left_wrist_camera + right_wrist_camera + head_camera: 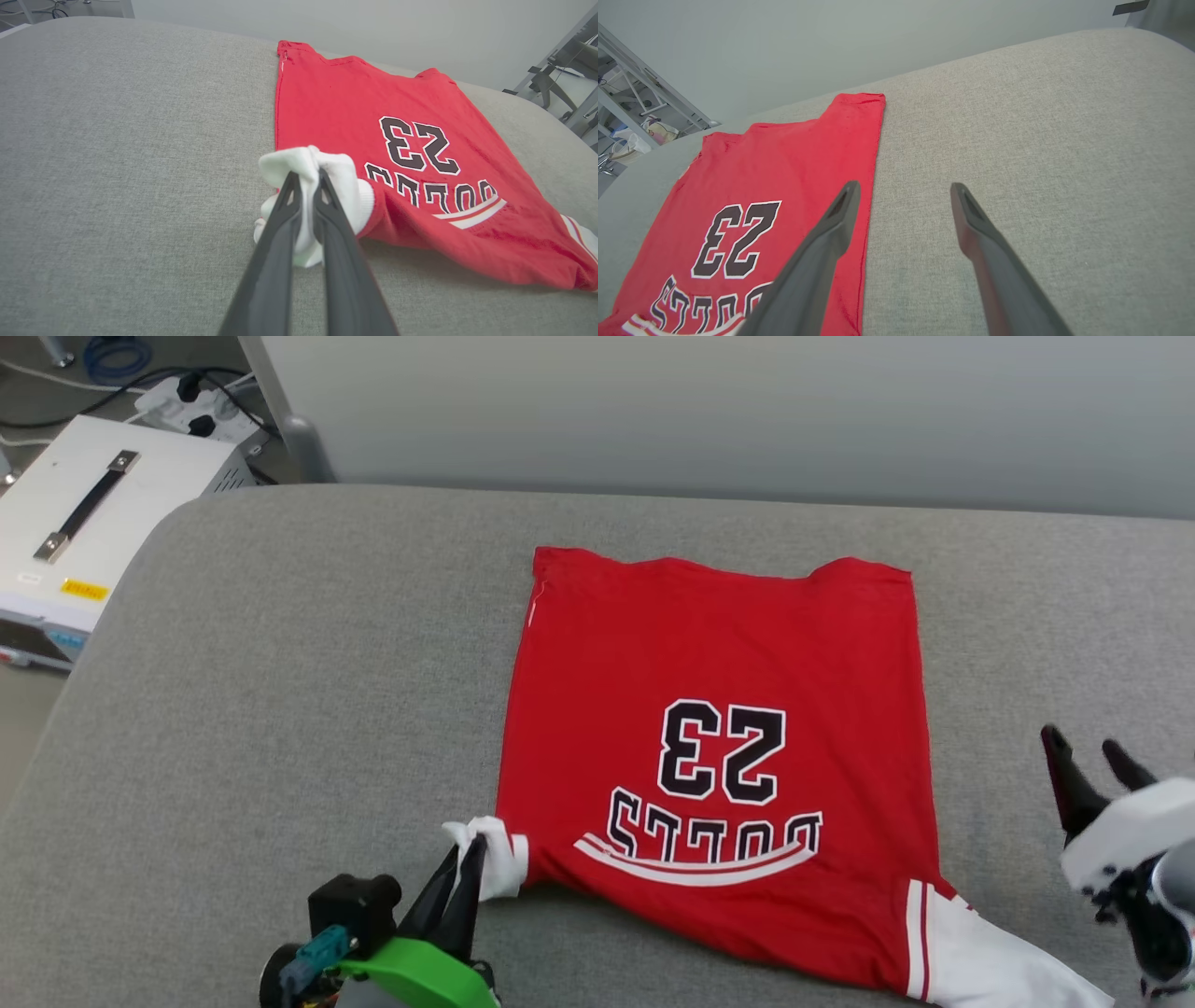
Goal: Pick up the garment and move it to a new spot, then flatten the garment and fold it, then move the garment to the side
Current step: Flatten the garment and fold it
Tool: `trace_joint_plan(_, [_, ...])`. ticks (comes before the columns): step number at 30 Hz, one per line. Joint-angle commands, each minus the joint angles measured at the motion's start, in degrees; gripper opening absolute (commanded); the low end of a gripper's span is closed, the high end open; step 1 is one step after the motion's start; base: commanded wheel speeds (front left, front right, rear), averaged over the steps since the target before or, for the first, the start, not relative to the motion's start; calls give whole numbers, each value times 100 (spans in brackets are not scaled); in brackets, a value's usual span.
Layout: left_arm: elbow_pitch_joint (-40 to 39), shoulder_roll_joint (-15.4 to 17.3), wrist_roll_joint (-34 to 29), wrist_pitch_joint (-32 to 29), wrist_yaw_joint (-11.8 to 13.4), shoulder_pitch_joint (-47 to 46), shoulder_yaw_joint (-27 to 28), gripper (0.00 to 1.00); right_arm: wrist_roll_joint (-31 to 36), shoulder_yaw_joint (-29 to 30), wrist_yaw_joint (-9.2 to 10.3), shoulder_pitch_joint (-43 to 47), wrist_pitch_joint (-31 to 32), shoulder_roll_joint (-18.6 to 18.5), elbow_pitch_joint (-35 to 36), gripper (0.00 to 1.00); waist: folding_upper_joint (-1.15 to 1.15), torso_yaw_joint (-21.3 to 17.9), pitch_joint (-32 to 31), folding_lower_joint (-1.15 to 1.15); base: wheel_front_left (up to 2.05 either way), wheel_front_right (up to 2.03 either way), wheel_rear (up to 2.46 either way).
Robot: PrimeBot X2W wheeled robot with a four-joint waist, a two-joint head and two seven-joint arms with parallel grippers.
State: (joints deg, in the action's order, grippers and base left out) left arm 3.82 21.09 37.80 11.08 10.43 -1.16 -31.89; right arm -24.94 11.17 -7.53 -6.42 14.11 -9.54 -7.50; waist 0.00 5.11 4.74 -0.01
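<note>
**Left gripper pinching one sleeve, right gripper free: we risk a lopsided pull.**

Our left gripper, at the lower centre-left of the head view, has its two dark fingers pressed together on the bunched white sleeve. That lifts the corner of the red jersey garment with white sleeves and black, white-outlined numerals. The garment lies mostly flat across the middle of the frame on the grey fabric-covered surface. Our right gripper, at the right edge, is spread wide and holds nothing, just beside the garment's edge. The other white sleeve trails loose at the lower right. We judge that pulling from the left alone could skew and wrinkle the body. The thin sleeve could also slip from so small a pinch, and the loose sleeve may drag or fold under.
</note>
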Motion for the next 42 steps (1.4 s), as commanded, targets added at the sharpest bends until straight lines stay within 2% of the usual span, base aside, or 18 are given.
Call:
trace_joint_plan(1, [-70,-69,-82,44,10,-197,-43,0,-17,36,4,-387,96,-138,-219,100,0,278,363,1,0,0,0])
trace_joint_plan(5, [-188,-228,-240,121,-30,-516,-133,0,-115,15,4,-1448,609,-535,-1036,100,0,577,769,1,0,0,0])
trace_joint_plan(10, [-230,-475,-389,220,-162,-961,-231,0,-224,-79,4,-2692,1556,-1031,-2110,100,0,995,1282,1,0,0,0])
trace_joint_plan(15, [-245,-647,-510,287,-291,-1293,-293,0,-145,-320,4,-3671,2188,-1338,-2760,100,0,1272,1731,1,0,0,0])
trace_joint_plan(20, [-195,-790,-557,328,-413,-1455,-351,0,-54,-467,4,-4382,2471,-1461,-3329,100,0,1434,2010,1,0,0,0])
trace_joint_plan(25, [-157,-875,-596,352,-464,-1519,-363,0,78,-733,4,-4690,2685,-1511,-3770,100,0,1468,2184,1,0,0,0])
trace_joint_plan(30, [-128,-903,-632,367,-485,-1544,-330,0,-25,-942,4,-4608,3429,-1410,-4323,100,0,1417,2241,1,0,0,0])
trace_joint_plan(31, [-121,-908,-636,369,-492,-1548,-326,0,-65,-960,4,-4599,3591,-1390,-4404,77,0,1406,2244,1,0,0,0])
trace_joint_plan(32, [-115,-912,-638,370,-498,-1553,-324,0,-87,-983,4,-4597,3714,-1381,-4457,18,0,1401,2245,1,0,0,0])
trace_joint_plan(33, [-108,-916,-640,371,-504,-1560,-321,0,-99,-1016,4,-4595,3816,-1379,-4491,0,0,1397,2240,1,0,0,0])
trace_joint_plan(36, [-74,-926,-645,375,-521,-1567,-317,0,-151,-1087,4,-4620,4015,-1378,-4487,0,0,1387,2208,1,0,0,0])
trace_joint_plan(42, [33,-945,-601,379,-552,-1513,-308,0,-108,-1101,4,-4691,3978,-1562,-4379,0,0,1386,2005,1,0,0,0])
